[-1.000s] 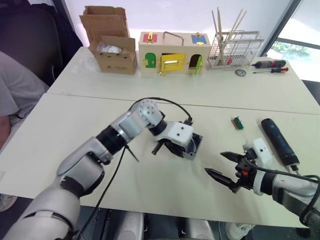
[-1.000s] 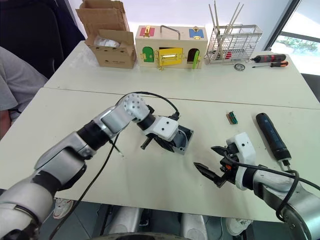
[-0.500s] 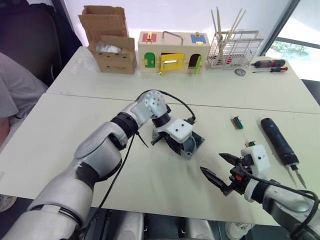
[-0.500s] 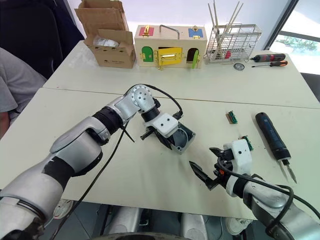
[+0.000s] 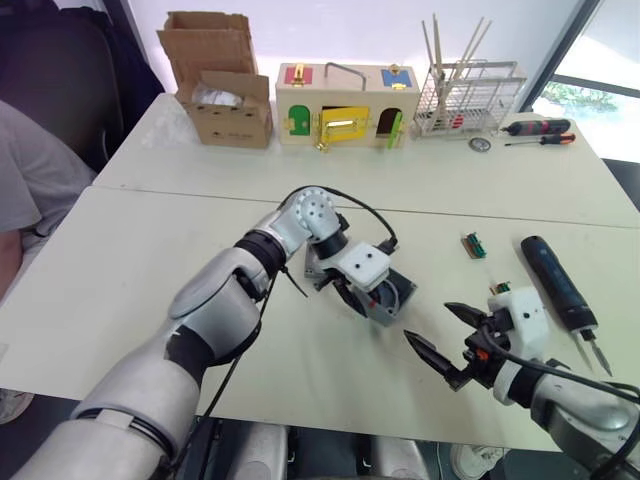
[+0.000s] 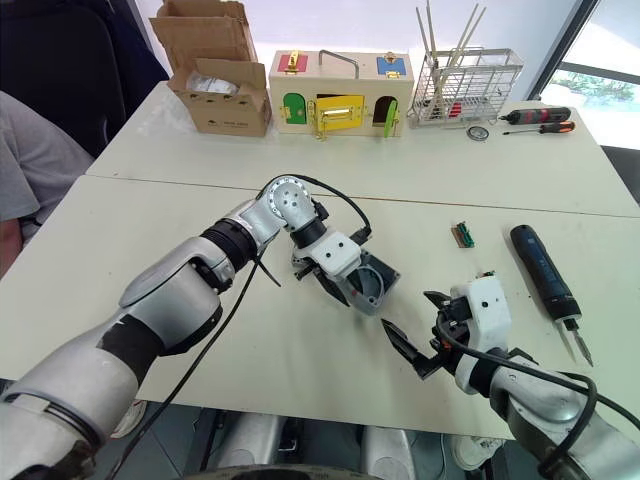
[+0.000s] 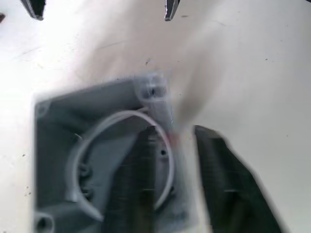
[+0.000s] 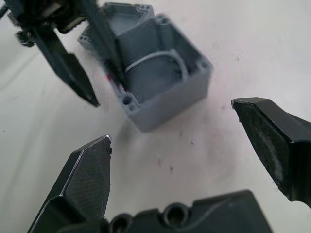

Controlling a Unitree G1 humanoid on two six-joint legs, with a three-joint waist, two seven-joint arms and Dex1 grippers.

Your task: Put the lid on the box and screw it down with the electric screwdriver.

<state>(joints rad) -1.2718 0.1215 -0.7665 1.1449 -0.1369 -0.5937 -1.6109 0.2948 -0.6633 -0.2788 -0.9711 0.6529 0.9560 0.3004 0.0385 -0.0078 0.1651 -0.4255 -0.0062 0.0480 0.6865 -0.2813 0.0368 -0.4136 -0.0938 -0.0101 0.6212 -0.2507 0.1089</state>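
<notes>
White table (image 5: 150,250) carries everything. Left gripper (image 7: 182,160) stands open astride one wall of the box (image 8: 160,92), one finger inside by the white wire (image 7: 97,141), the other outside; the box sits flat on the table, its open side up. The right gripper hangs just beside the box, fingers spread wide and empty, tips pointing at it. The screwdriver (image 5: 558,283) lies on the table beyond the right gripper, apart from it. Lid: cannot tell where.
</notes>
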